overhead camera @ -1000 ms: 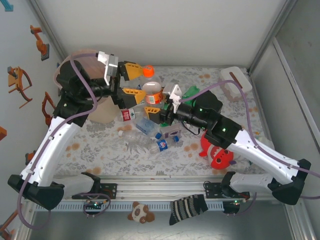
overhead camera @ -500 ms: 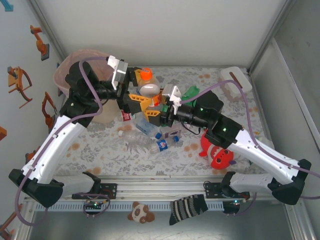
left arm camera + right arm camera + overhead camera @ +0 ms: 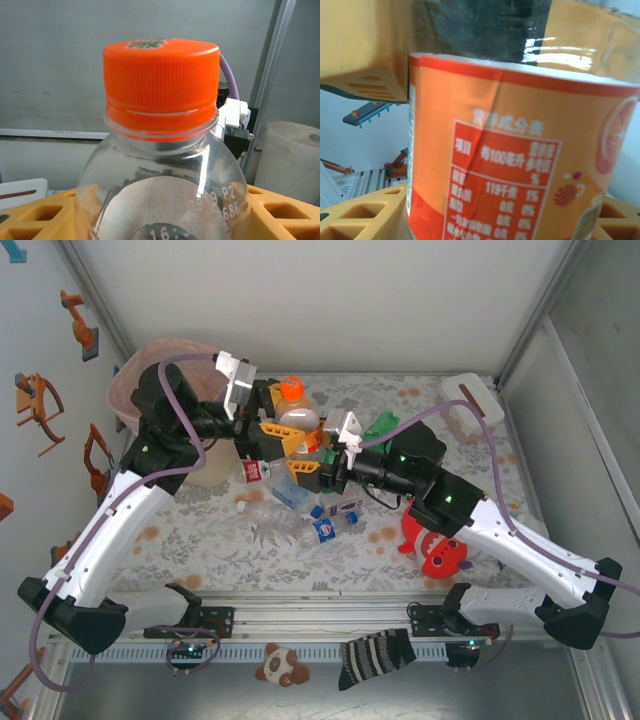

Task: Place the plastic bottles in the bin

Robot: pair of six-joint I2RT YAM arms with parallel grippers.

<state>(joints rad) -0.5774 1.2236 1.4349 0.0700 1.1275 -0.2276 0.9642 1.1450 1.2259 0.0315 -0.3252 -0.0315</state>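
Bottle (image 3: 300, 419): right gripper (image 3: 308, 452) pinches its label; left gripper (image 3: 276, 412) straddles the shoulder, clamp unclear. We'd confirm left hold before right releases, then bin (image 3: 132, 368).

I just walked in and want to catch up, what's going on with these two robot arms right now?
Both arms hold one bottle with an orange cap and orange label. The right gripper clamps its labelled body; the left gripper has its fingers against the clear shoulder under the cap, so it looks like a handover. The bin stands at the far left, and more bottles lie on the table.
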